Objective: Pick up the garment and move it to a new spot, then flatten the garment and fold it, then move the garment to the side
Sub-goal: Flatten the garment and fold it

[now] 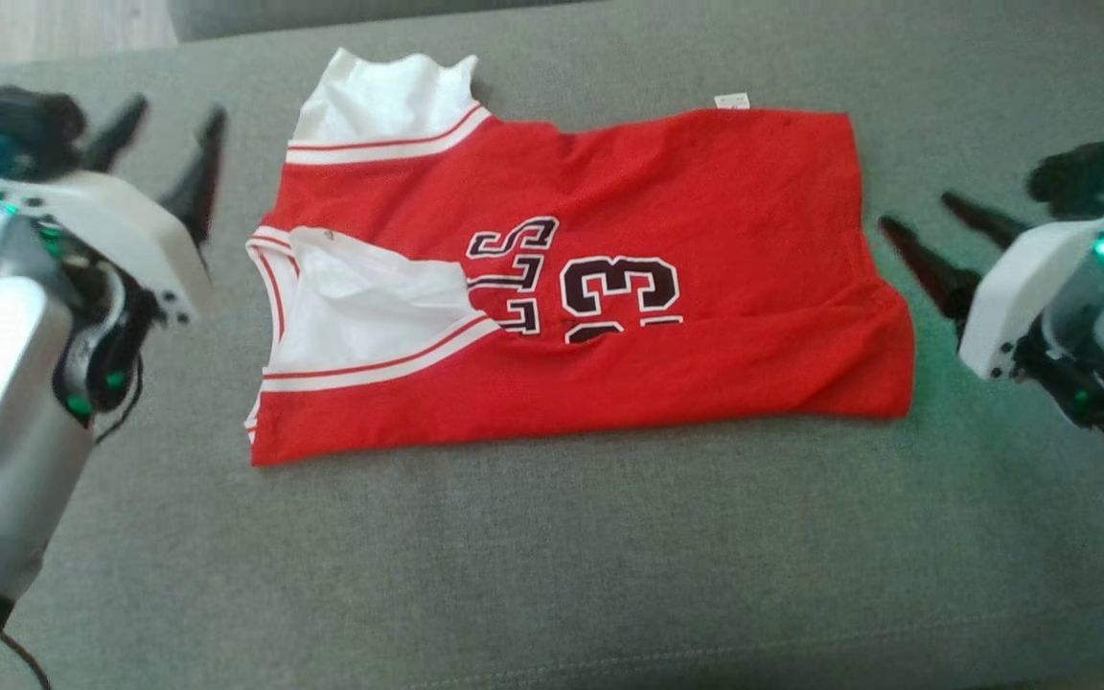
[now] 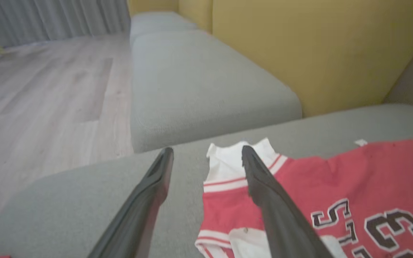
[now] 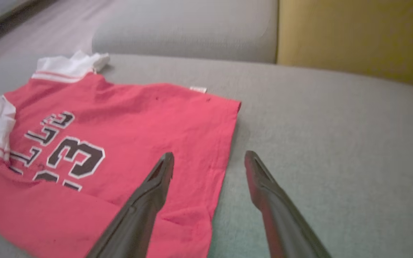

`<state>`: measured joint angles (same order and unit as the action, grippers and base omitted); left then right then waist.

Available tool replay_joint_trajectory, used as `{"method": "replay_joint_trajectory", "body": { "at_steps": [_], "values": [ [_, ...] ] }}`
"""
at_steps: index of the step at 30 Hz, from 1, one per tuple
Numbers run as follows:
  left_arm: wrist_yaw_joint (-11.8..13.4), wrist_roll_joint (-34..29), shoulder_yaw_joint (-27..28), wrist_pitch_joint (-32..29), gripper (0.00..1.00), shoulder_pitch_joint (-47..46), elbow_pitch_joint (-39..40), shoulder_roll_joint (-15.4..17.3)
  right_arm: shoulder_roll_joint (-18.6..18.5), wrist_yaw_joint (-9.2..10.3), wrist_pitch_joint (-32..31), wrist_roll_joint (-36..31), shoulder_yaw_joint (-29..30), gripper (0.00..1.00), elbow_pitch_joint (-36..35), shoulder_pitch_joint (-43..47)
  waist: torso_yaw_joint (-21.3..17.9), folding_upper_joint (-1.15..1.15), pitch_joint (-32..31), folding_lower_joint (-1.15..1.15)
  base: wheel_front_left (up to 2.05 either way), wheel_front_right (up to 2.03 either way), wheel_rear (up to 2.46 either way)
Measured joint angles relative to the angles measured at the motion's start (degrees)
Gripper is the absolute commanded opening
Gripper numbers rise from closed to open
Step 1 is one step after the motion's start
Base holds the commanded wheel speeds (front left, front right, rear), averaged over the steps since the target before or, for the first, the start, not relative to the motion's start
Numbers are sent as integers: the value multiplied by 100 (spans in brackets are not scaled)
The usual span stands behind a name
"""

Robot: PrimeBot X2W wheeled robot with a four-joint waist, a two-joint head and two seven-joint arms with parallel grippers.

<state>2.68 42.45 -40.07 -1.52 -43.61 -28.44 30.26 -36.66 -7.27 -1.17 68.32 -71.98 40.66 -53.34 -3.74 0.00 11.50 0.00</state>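
Observation:
The garment [image 1: 609,287] is a red jersey with white sleeves and black numbers, lying folded lengthwise on the grey cushion [image 1: 552,575]. It also shows in the left wrist view [image 2: 335,193] and the right wrist view [image 3: 127,129]. My left gripper [image 1: 173,134] hovers open just left of the white sleeve end, nothing between its fingers [image 2: 156,186]. My right gripper [image 1: 931,225] stands open just right of the garment's hem edge, its fingers [image 3: 156,186] above that edge and empty.
A second grey cushion [image 2: 199,86] lies beyond the left end. A yellow backrest [image 2: 317,53] rises behind it. Wooden floor [image 2: 48,93] runs past the cushion's left edge. Bare cushion surrounds the jersey in front and to the right.

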Motion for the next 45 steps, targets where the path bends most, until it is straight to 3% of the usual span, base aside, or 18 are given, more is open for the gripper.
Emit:
{"method": "replay_joint_trajectory", "body": {
  "at_steps": [2, 4, 8, 10, 14, 17, 23, 30, 34, 38, 45],
  "values": [
    [153, 4, 190, 438, 100, 0, 13, -47, 5, 0, 472, -40, 64, 100, 102, 26, 8, 0, -92, 0, 0, 0, 0],
    [528, 42, 524, 1149, 100, 179, 248, -138, 20, 0, 1238, -223, 204, 100, 283, 134, 19, 0, -261, 0, 0, 0, 0],
    [1092, 216, 1204, 1569, 100, 878, 778, -209, 81, 0, 1534, -695, 566, 100, 498, 396, 47, 0, -508, 0, 0, 0, 0],
    [1226, 242, 1526, 1582, 100, 1370, 1182, -247, 118, 0, 1536, -1158, 1251, 100, 360, 545, 68, 0, -619, 0, 0, 0, 0],
    [1298, -86, 2053, 1599, 100, 2350, 2101, -653, 207, 0, 1555, -2097, 2995, 100, -269, 1064, 122, 0, -797, 0, 0, 0, 0],
    [1280, -281, 2185, 1622, 100, 3062, 2337, -982, 488, 0, 1556, -2854, 4077, 100, -743, 1987, 144, 0, -907, 0, 0, 0, 0],
    [1098, -738, 2207, 1621, 100, 3897, 2086, -1425, 1429, 0, 1555, -4076, 5404, 100, -1473, 3698, 129, 0, -978, 0, 0, 0, 0],
    [1045, -1229, 2025, 1621, 100, 3900, 1196, -1681, 2001, 0, 1555, -4702, 5900, 100, -1950, 4129, -31, 0, -918, 0, 0, 0, 0],
    [1127, -1588, 1853, 1556, 100, 3723, 513, -1636, 2061, 0, 1528, -4820, 5981, 100, -2124, 4133, -147, 0, -839, 0, 0, 0, 0],
    [1265, -1981, 1564, 1117, 100, 3294, -101, -1508, 2093, 0, 1473, -4836, 6060, 100, -2242, 4133, -253, 0, -734, -1, 0, 0, 0],
    [1357, -2180, 1388, 635, 100, 2881, -660, -1443, 2145, 0, 1427, -4876, 6104, 100, -2326, 4133, -402, 0, -548, 0, 0, 0, 0]
  ]
}}
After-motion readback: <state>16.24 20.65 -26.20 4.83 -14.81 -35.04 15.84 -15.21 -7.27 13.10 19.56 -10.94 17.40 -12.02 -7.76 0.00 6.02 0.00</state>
